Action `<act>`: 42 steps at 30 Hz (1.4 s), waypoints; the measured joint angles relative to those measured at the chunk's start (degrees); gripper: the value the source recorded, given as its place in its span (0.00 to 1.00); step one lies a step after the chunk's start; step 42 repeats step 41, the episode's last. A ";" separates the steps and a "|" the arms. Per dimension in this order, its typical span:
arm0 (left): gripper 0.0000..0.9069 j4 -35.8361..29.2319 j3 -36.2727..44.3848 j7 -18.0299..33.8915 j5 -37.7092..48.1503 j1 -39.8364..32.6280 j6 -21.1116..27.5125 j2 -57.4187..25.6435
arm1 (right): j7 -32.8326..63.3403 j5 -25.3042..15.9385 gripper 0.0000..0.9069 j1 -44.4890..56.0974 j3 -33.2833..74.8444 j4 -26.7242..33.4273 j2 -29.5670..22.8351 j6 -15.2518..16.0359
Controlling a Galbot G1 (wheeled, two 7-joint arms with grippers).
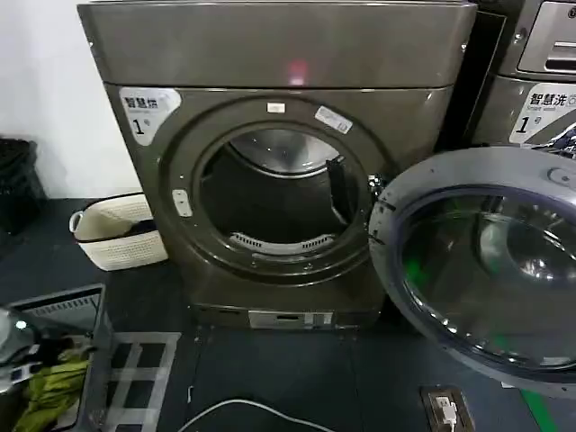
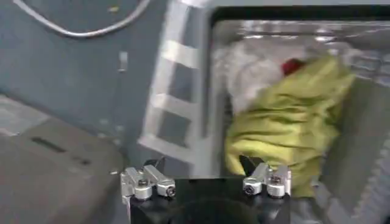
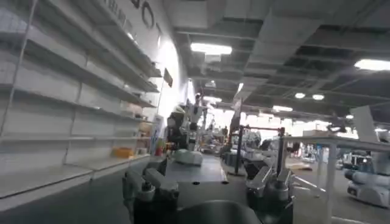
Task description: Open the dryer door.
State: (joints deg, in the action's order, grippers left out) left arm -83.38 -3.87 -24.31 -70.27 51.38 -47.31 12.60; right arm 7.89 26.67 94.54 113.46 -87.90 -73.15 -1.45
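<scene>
At far left of the head view, a dark bin [image 1: 63, 360] on the floor holds yellow-green cloth [image 1: 54, 387]. The left gripper [image 2: 206, 182] hangs above that bin with fingers apart and nothing between them. Behind it, a cream basket [image 1: 117, 229] stands just beside the bronze-grey dryer [image 1: 279, 54]. The drum opening [image 1: 274, 193] is fully exposed. The dryer door [image 1: 486, 270] is swung out to the right, grey back face toward the camera, reaching in front of the second machine [image 1: 531, 81]. The task appears complete. The right gripper [image 3: 207, 192] points across the room, fingers apart and empty; its distance from the door cannot be judged. Risk: a right-arm retraction could strike the open door and swing it back.
</scene>
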 joint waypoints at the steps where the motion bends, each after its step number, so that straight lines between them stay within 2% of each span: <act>1: 1.00 1.11 -0.10 0.34 -0.39 -0.01 0.02 -0.27 | -0.01 -0.01 1.00 -0.01 -0.04 0.00 -0.01 0.02; 11: 1.00 5.60 -0.66 0.95 -3.07 -0.71 0.06 -2.40 | -0.16 -0.08 1.00 -0.39 -0.77 0.60 0.07 -0.16; 23: 1.00 5.93 -0.90 1.04 -3.00 -1.06 0.10 -2.33 | -0.23 -0.65 1.00 -0.69 -1.27 1.07 -0.70 -1.66; 42: 1.00 6.97 -0.68 1.02 -3.28 -0.89 0.12 -2.02 | -0.51 -1.50 1.00 -1.44 -2.27 0.35 -2.00 -2.23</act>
